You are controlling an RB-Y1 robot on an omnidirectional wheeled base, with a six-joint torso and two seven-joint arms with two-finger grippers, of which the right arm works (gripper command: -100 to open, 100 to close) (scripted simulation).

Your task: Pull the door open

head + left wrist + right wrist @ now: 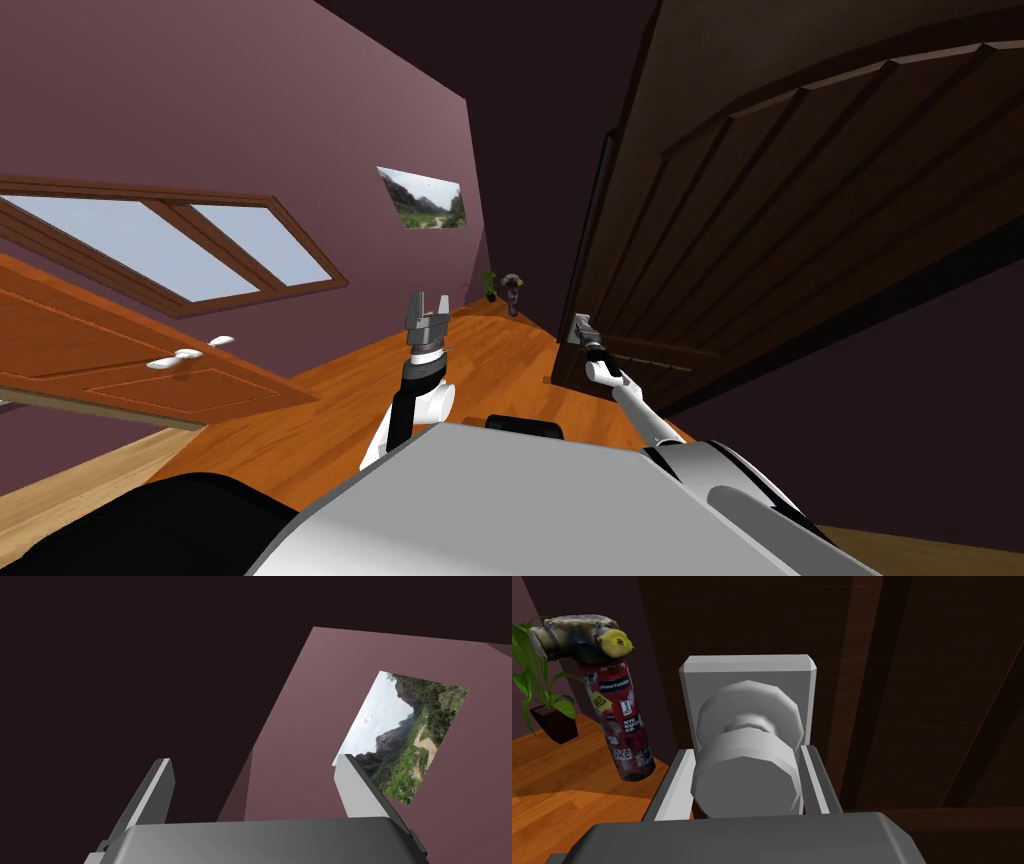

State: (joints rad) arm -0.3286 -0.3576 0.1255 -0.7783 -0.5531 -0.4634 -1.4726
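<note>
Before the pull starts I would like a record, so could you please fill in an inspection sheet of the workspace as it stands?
Surface: orange wooden floor.
Job's things: dark brown door, panelled; its grey knob sits on a grey square plate.
Clutter: red stickered canister and potted plant on the floor near the door.
Grippers: right gripper shut on the knob, one finger on each side; left gripper open, raised, holding nothing.
Cables: nothing seen.
Surroundings: purple wall with window and landscape picture; orange door to the left.
</note>
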